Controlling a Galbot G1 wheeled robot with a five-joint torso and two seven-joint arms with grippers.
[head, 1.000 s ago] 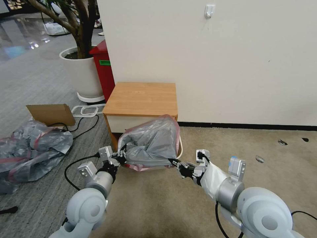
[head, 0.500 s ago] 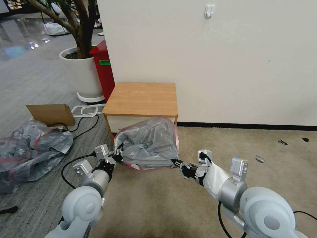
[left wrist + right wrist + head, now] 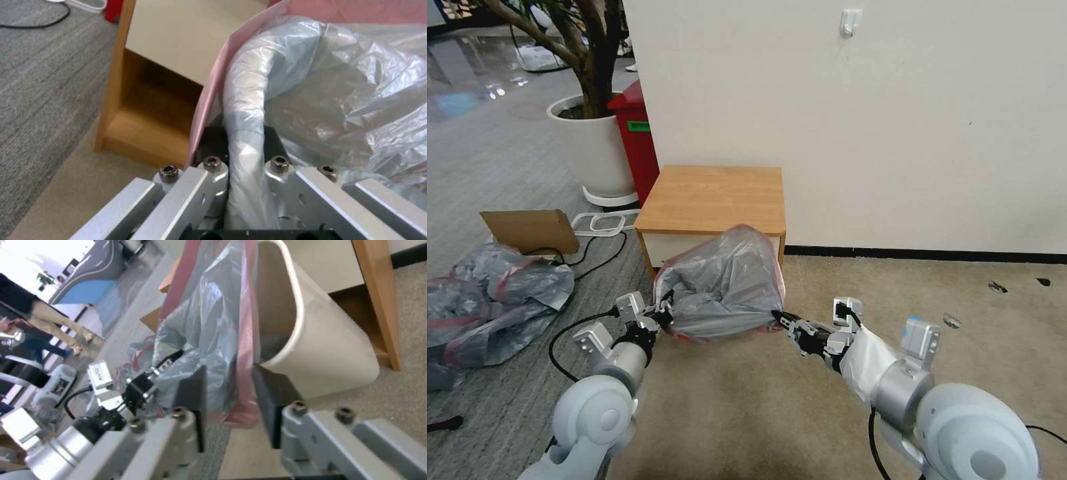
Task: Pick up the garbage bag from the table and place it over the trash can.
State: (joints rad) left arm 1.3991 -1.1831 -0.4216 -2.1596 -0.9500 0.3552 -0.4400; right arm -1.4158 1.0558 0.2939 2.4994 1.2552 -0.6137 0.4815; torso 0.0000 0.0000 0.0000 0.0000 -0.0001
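Garbage bag [image 3: 724,287] translucent grey, pink-red rim band; trash can [image 3: 320,350] cream-white; table [image 3: 714,199] light brown top.

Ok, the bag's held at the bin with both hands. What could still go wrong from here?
1. By the right hand, the trash can rim is bare, and the garbage bag band hangs beside it, so that side may never seat.
2. The left hand grips plastic wrapped over the rim; a pull could tear the thin film or drag the bin.
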